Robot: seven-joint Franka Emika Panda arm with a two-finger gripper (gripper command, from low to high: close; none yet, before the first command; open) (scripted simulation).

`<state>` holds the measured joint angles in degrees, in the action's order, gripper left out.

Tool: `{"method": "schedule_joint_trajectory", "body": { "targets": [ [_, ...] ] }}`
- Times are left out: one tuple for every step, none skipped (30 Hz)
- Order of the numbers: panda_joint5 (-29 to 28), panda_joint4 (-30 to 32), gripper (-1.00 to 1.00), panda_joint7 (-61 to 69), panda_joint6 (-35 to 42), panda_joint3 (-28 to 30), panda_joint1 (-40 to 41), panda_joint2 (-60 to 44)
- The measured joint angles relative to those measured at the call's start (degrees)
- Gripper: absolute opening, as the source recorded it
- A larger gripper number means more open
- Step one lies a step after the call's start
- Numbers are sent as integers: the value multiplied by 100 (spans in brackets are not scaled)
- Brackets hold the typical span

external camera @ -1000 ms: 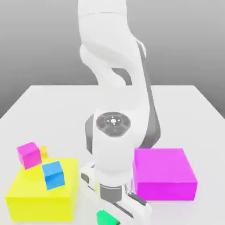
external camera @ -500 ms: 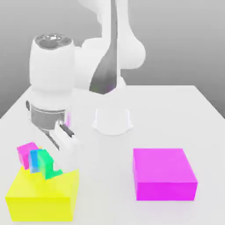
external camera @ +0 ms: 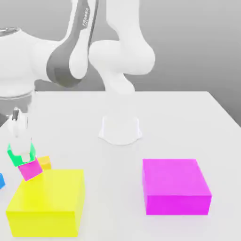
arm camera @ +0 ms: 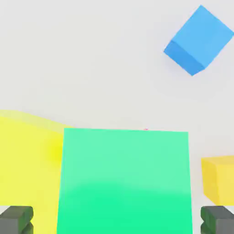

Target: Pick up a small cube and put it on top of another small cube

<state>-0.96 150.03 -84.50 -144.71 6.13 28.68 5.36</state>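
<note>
Grey shading fills the background behind the pale bench (external camera: 113, 188) I am watching from my remote station. Toward the exterior view's left, my arm (external camera: 52, 56) reaches out and down, with its hand above the small cubes. I have the fingers (arm camera: 16, 219) spread apart, one on either side of the green cube (external camera: 14, 155), and the hand view shows a gap between each of them and its faces, so my grasp is released.

That green cube sits tilted on the upper side of the small magenta cube (external camera: 31, 170), which is tilted too. The pair appears at the rear corner of the yellow block (external camera: 47, 190), toward the exterior view's left; I cannot tell whether the magenta cube touches that block. Just beside it is the smaller orange cube (external camera: 44, 163). The blue cube (external camera: 1, 181) is partly cut off at the exterior view's left edge, apart from the stack. Well apart, toward the exterior view's right, the large magenta block (external camera: 174, 179) lies flat on the bench.
</note>
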Motion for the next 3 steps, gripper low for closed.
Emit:
{"method": "schedule_joint_trajectory", "body": {
  "targets": [
    [-19,-41,100,-14,165,-4,6,124],
    [-39,-93,100,-29,372,-9,10,279],
    [-58,-150,100,-44,600,-14,14,450]
  ]
}}
